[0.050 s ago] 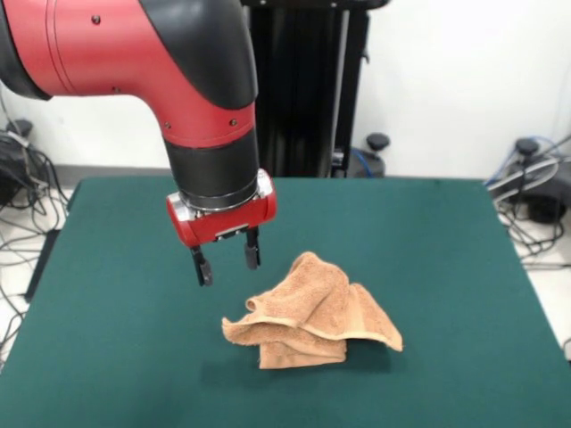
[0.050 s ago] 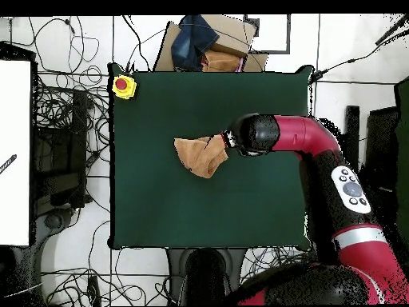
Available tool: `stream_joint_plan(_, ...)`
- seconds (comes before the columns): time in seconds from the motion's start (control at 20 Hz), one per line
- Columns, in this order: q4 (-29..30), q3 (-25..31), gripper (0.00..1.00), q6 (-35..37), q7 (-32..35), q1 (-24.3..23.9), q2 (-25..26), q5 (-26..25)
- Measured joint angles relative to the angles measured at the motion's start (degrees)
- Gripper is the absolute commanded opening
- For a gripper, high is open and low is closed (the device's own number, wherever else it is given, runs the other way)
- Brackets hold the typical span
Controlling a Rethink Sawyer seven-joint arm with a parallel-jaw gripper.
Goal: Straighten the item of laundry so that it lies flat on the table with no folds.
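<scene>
The small peach-orange terry-cloth towel [image 1: 314,314] sits crumpled near the middle of the dark green felt-topped bench [image 1: 116,348], well away from every edge and corner. It is bunched into a rough mound, one layer draped over others, with a hemmed edge running across the face nearest the front camera and a corner trailing out toward one side. From overhead it reads as a compact folded wedge [image 2: 200,155], nowhere near flat, so I'd say the straightening is still all to do.

The red and black arm's hand [image 1: 227,263] hangs just above the bench beside the mound, its two black fingers [image 1: 202,267] parted with nothing between them. In the front view there is a gap between the fingers and the cloth; from above the hand sits right by the towel's edge.

The cloth looks light, soft and limp. I'd expect it to sag and follow whatever pulls it rather than hold a shape, and the felt may drag at it a little. A pinch on the bulk would likely lift the whole heap. The better hold seems to be a free hemmed corner or the topmost flap, so the fold can be peeled back outward.

A yellow box with a red button [image 2: 123,85] sits at one bench corner, clear of all this.
</scene>
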Motion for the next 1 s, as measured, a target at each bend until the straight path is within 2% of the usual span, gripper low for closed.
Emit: stream_joint_plan(1.0, 0.0, 1.6, 1.00, -5.5, 0.0, -0.5, 1.8, -4.5)
